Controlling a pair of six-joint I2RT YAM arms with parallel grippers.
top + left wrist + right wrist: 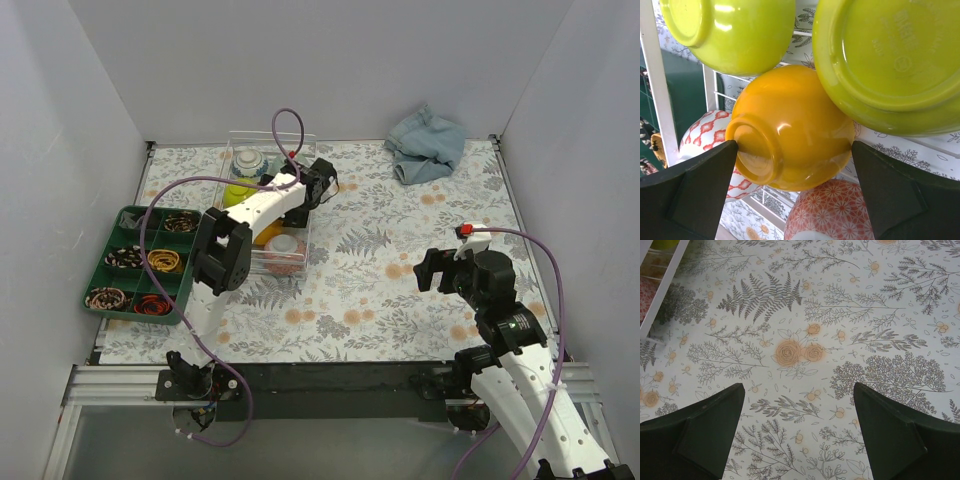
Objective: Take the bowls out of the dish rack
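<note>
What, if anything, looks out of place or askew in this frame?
A stray crumpled denim cloth lies at the far right corner of the table. In the dish rack, the orange bowl lies on its side, with a lime green bowl tipped against it. Nothing looks spilled or broken.

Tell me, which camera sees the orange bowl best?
The left wrist camera. The orange bowl fills the middle of it, lying on its side inside the open left pincer. From the top camera the left arm hides all but a sliver. The right wrist camera misses it.
</note>
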